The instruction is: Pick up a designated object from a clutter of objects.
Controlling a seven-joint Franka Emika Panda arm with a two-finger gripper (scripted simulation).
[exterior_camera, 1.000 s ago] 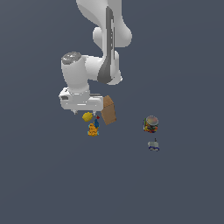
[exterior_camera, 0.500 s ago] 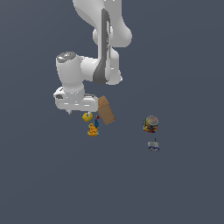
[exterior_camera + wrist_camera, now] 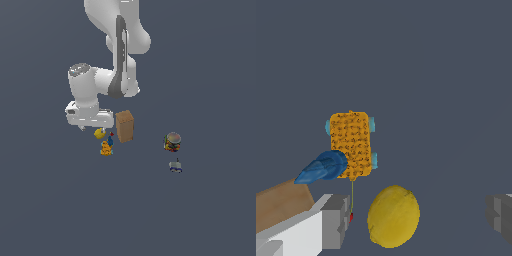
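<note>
Gripper [image 3: 416,215] spread wide, holding nothing; one grey finger [image 3: 331,220] and the opposite finger at the far edge of the wrist view, gap between them well wider than the target.

Yellow lemon-like lump [image 3: 393,216] lying between the fingers, off-centre, nearer the first finger than the second; no contact visible on either side.

Risks, as judgement only:
- Off-centre target; near finger likely to meet the lump first on closing and push or roll it across the floor, rounded shape offering little to resist that.
- Orange figure with blue and red parts [image 3: 352,145] just beyond the near finger, its thin red-ended string reaching toward that fingertip; descent or closing liable to clip it and disturb the clutter, or trap it with the lump.
- Tan box [image 3: 278,202] close behind the same finger; collision possible on any sideways correction toward that side.
- Height of fingertips above the floor not determinable; closing too high likely to pinch only the crown of the lump and lose it on lifting.

Differences between views:
- Wrist view better showing finger spread and the lump's offset; in the exterior view only the fingertips showing beneath the hand [image 3: 89,114], lump [image 3: 99,133] just visible below it.
- Exterior view alone showing the multicoloured round jar [image 3: 172,142] and tiny grey-blue piece [image 3: 175,166], both well apart from the tool, toward the exterior view's right; also the box [image 3: 124,126] standing upright beside the hand.
</note>
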